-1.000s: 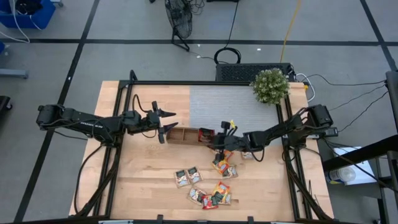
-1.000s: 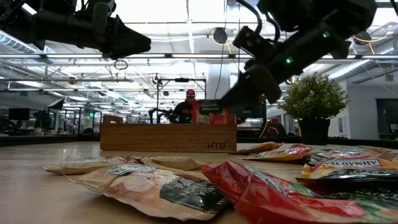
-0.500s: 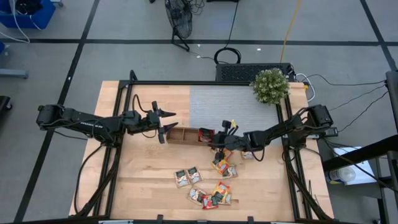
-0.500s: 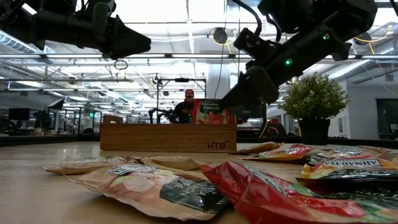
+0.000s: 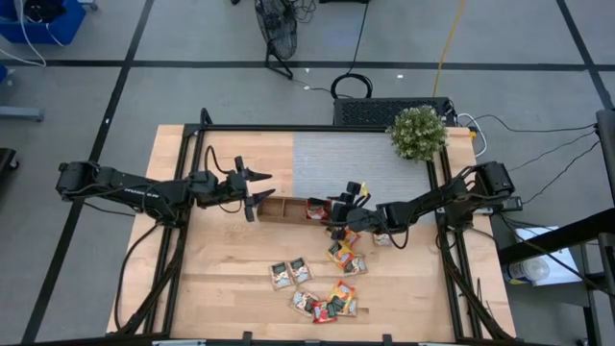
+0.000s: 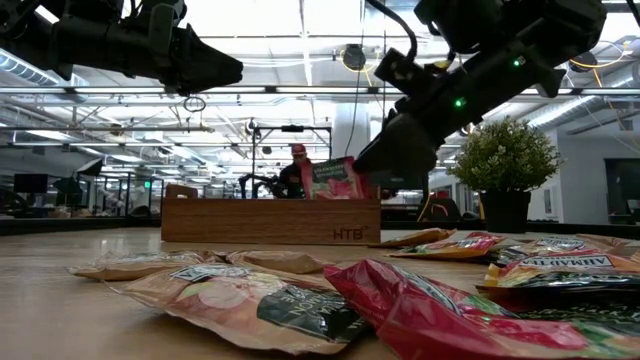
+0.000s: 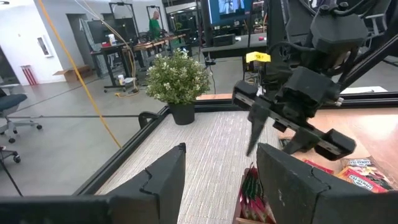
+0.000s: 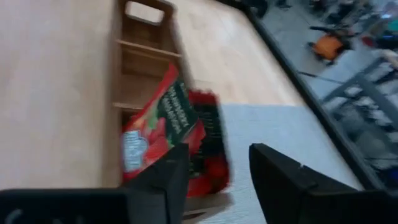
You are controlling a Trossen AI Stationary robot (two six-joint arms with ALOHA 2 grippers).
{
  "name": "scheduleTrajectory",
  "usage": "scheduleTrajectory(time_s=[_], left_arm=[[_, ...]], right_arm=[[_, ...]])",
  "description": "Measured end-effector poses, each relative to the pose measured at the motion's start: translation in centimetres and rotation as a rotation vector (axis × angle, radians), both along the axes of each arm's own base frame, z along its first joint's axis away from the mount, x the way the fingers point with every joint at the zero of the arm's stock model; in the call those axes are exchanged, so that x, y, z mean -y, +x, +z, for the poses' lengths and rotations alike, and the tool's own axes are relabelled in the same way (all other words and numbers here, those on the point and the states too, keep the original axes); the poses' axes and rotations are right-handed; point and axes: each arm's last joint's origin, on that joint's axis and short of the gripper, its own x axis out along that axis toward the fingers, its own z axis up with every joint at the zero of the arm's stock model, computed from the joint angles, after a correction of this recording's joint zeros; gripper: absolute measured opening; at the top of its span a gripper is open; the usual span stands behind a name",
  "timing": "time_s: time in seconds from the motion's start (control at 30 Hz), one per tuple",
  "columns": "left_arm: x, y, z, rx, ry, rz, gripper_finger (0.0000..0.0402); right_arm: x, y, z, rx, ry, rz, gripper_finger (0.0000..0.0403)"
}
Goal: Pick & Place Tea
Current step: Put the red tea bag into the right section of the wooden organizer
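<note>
- While red sachets [image 8: 163, 134] stand in the wooden tray's [image 5: 284, 209] end compartment nearest the right arm, remaining two compartments seen bare in right wrist view.
- Right hand [image 5: 338, 213] at that tray end, fingers spread — pinching nothing; topmost red sachet leaning, free of the fingers.
- Left hand [image 5: 252, 190] hovering at the opposite tray end, fingers spread, empty.
- Judged early-stage: about ten loose sachets [image 5: 322, 300] left scattered on the desk [image 5: 221, 288] — sorting mostly outstanding.
</note>
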Motion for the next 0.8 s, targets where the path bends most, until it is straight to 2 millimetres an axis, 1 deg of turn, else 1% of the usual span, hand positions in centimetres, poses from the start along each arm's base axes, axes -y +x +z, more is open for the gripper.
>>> scheduleTrajectory(time_s=[0.1,0.17,0.27,0.33,0.47,0.57,0.63,0.7,0.8], left_arm=[[0.0,0.0,0.0,0.0,0.0,0.0,0.02],[0.0,0.0,0.0,0.0,0.0,0.0,0.02],[0.0,0.0,0.0,0.0,0.0,0.0,0.02],[0.0,0.0,0.0,0.0,0.0,0.0,0.02],[0.0,0.0,0.0,0.0,0.0,0.0,0.02],[0.0,0.0,0.0,0.0,0.0,0.001,0.02],[0.0,0.0,0.0,0.0,0.0,0.0,0.02],[0.0,0.0,0.0,0.0,0.0,0.001,0.02],[0.0,0.0,0.0,0.0,0.0,0.0,0.02]], right_arm=[[-0.2,0.0,0.1,0.002,-0.04,-0.015,0.0166],[-0.7,-0.2,0.4,0.007,-0.045,-0.002,0.0169],[-1.9,-0.4,0.9,0.026,-0.042,0.04,0.0168],[-3.2,-0.8,1.3,0.031,-0.046,0.089,0.0166],[-6.7,-1.9,2.3,0.057,0.006,0.298,0.0166],[-9.7,-3.1,2.5,0.057,0.043,0.449,0.0175],[-12.0,-4.1,2.5,0.047,0.075,0.526,0.0185],[-14.7,-4.6,2.3,0.013,0.1,0.588,0.0199],[-18.7,-5.3,1.5,-0.112,0.063,0.675,0.0218]])
